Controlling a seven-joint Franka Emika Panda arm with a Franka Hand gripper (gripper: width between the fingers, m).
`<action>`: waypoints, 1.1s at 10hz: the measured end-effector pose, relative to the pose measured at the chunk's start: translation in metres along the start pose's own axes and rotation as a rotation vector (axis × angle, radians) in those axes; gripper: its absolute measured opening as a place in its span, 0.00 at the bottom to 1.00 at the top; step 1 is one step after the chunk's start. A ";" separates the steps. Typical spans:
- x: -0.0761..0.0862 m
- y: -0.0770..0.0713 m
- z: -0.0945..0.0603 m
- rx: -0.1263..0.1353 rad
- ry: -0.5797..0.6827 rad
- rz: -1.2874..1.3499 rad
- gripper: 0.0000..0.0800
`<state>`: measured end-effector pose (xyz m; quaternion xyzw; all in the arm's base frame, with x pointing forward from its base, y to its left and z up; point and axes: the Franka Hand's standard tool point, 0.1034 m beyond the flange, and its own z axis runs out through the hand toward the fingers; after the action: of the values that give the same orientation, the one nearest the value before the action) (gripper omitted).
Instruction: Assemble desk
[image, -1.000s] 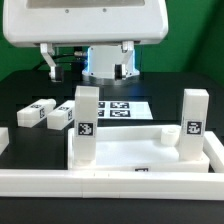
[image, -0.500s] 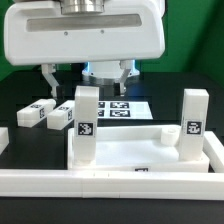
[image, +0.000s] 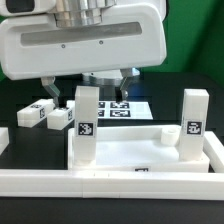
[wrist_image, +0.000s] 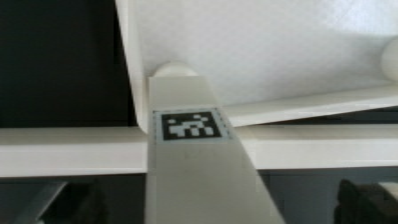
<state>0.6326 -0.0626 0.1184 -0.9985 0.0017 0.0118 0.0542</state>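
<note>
The white desk tabletop (image: 130, 152) lies rim-up near the front, and it also fills the wrist view as a pale tabletop (wrist_image: 267, 50). Two tagged legs stand upright on it: one leg (image: 86, 118) at the exterior view's left and another leg (image: 193, 122) at its right. My gripper (image: 90, 94) hangs open just above the left leg, one finger on each side of its top and not touching it. In the wrist view that leg (wrist_image: 192, 125) rises between my gripper (wrist_image: 210, 200), whose dark fingers (wrist_image: 365, 198) stand well apart from it.
Two more leg blocks (image: 36, 112) (image: 60, 117) lie on the black table at the exterior view's left. The marker board (image: 128, 108) lies behind the left upright leg. A long white rail (image: 110, 182) runs along the front.
My gripper has come down toward the left upright leg, so its fingers now reach the level of the leg's top. The jaws stayed open. No part has moved.
</note>
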 end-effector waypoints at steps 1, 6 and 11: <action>0.000 0.000 0.000 0.000 0.000 0.000 0.81; 0.008 0.013 -0.004 -0.090 0.017 -0.087 0.81; 0.011 0.013 -0.004 -0.084 0.017 -0.077 0.67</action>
<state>0.6435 -0.0762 0.1208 -0.9992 -0.0367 0.0012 0.0124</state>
